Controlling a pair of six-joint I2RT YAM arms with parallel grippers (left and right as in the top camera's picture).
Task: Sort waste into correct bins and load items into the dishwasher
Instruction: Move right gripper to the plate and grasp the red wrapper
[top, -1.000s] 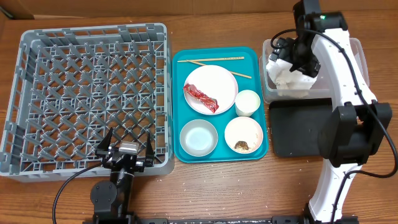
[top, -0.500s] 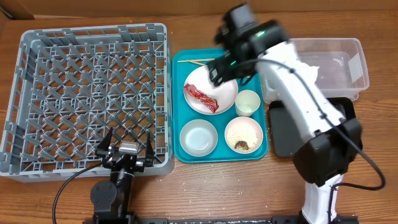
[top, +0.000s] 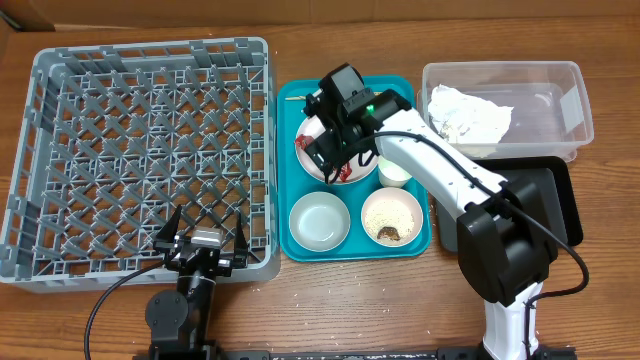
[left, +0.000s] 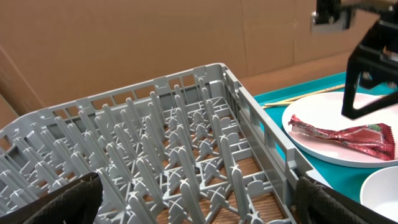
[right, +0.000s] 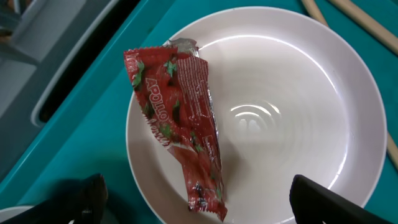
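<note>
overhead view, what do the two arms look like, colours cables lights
The right arm has white link shells, black joints, a black cable along them and a small green light near the wrist; the right tool is black. The left arm is all black, with a silver block behind the two-finger left tool and a black cable looping from its base.

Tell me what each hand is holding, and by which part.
Nothing. The right hand hovers open over the red wrapper on the plate; the left hand sits open by the dish rack.

plate (right: 280, 124) cropped below, chopsticks (right: 364, 20) cropped at right
</note>
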